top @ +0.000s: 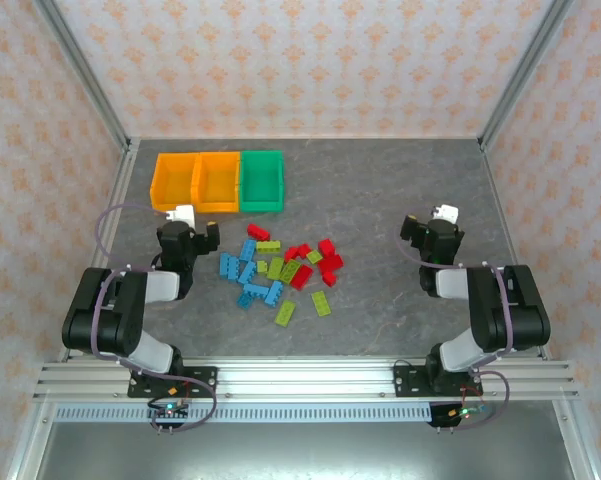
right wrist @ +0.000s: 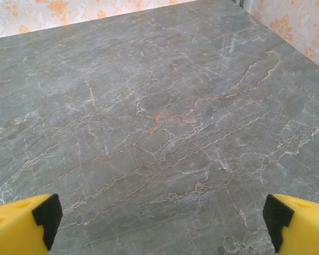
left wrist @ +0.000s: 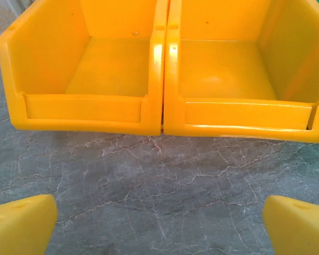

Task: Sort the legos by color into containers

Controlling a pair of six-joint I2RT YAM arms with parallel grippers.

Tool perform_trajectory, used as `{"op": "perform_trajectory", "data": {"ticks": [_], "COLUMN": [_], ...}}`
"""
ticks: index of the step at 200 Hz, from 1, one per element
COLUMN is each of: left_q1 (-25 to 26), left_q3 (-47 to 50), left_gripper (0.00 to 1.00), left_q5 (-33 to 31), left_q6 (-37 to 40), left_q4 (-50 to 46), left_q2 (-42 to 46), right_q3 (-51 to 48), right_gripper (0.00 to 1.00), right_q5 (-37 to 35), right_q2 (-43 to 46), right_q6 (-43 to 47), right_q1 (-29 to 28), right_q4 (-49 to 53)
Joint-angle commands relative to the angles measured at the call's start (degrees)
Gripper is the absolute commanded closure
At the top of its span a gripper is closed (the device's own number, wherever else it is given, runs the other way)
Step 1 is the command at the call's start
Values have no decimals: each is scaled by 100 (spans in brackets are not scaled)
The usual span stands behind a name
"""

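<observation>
Small studded plastic legos, red, blue, lime: loose heap, long axes mixed, just arm-side of three open plastic containers, two orange, one green. Left gripper, jaws apart, faces containers; heap to its right, likely nearer arm. Right gripper, jaws apart, farther. Grey marbled tabletop; patterned walls.

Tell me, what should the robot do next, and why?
Probably swing the left gripper over to the blue legos beside it. It and the right gripper are open, holding nothing, and the bins look empty, so nothing is sorted yet.
</observation>
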State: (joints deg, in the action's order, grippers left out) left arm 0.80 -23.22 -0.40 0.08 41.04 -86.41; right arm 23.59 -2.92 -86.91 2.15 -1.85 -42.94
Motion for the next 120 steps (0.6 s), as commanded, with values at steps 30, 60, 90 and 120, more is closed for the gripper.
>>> {"op": "perform_trajectory", "data": {"ticks": [30,60,90,120], "left_q1": [34,32,34,34], "left_q3": [-121,-121,-121,-117], "left_gripper": [0,0,0,0], "left_q5": [-21,-21,-21,-21], "left_q6": [77,77,79,77], "left_q4": [169,168,168,168], "left_q2": [54,53,54,54], "right_q3": [76,71,61,245], "right_gripper": [1,1,1,1], "right_q5": [170,185,186,141], "right_q2": [-15,-13,-5,443], "right_q6": [102,101,99,153], "right_q1": [18,18,17,-48], "right_q4": [-75,-82,-97,677]}}
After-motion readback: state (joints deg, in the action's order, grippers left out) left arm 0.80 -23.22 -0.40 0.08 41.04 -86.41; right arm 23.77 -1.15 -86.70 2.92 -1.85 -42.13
